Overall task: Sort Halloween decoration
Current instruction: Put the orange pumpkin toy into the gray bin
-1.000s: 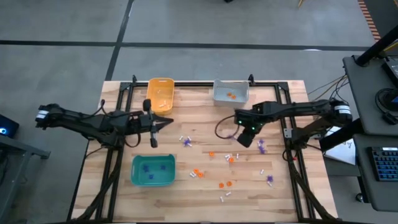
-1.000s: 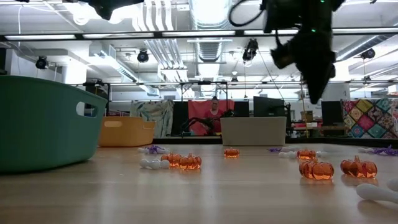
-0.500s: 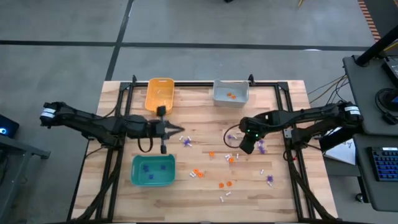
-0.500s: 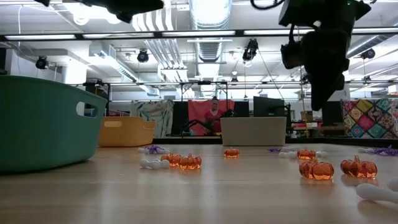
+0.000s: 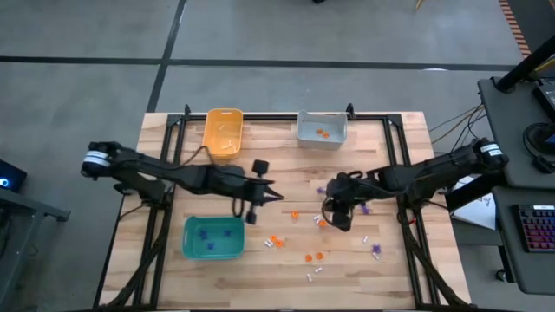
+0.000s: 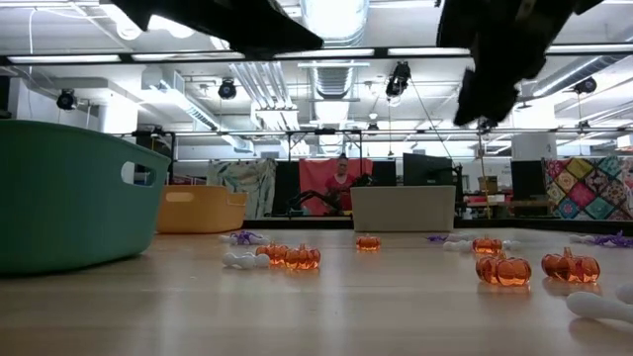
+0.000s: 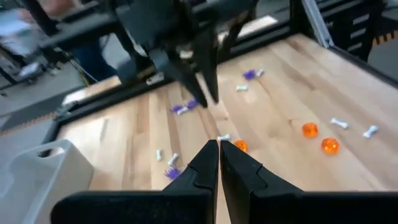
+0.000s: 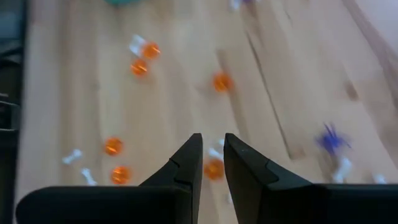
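Now reaching for a pick mid-desk [image 5: 408, 260]: right end effector [image 5: 338, 217], fingers slightly parted and empty, hovering over an orange pumpkin trinket [image 8: 214, 168] among scattered decorations, left end effector [image 5: 269, 196] pressed together nearby; next needing lowering and closing on it.

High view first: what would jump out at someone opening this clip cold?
Two dark arms reach toward the table's middle over a scatter of tiny orange, purple and white trinkets, with the left gripper and right gripper close together. Three bins frame the scene: an orange-yellow bin and a grey bin along the far edge, and a teal bin beside the left arm.
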`<state>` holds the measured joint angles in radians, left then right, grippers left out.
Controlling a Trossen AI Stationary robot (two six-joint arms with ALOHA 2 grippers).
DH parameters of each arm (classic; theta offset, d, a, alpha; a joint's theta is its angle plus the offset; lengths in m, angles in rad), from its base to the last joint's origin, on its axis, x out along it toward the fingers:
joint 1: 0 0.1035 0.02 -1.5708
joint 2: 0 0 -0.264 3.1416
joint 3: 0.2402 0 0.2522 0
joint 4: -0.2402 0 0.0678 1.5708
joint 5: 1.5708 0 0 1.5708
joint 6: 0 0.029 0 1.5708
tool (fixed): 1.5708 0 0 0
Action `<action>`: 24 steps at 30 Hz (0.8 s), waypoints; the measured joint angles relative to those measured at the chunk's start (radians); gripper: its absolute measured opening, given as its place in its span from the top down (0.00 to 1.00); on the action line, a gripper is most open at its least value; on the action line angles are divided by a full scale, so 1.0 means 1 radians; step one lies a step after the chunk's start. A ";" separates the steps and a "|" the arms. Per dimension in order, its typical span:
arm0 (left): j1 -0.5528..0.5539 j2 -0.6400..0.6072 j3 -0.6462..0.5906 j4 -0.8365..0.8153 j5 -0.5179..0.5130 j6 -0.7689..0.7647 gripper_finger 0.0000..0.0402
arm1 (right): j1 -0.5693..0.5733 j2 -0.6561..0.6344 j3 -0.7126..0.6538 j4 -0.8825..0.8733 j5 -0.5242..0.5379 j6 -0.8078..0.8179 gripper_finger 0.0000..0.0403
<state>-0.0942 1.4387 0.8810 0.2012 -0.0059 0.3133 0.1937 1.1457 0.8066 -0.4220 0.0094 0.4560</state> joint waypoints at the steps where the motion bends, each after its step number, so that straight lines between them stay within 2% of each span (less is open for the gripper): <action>1: 0.009 0.030 0.016 0.000 0.009 0.004 1.00 | 0.011 -0.009 0.000 0.021 0.001 -0.006 0.86; 7: 0.059 0.193 0.110 0.001 0.024 -0.014 1.00 | 0.067 -0.098 0.000 0.065 0.027 -0.080 0.86; 14: 0.057 0.321 0.148 0.000 0.027 -0.041 1.00 | 0.090 -0.182 -0.003 0.066 0.127 -0.128 0.86; 24: 0.058 0.413 0.147 -0.003 0.026 -0.147 1.00 | 0.090 -0.170 -0.006 0.069 0.183 -0.168 0.86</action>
<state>-0.0365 1.8514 1.0282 0.1979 0.0204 0.1661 0.2836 0.9762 0.8009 -0.3531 0.1923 0.2878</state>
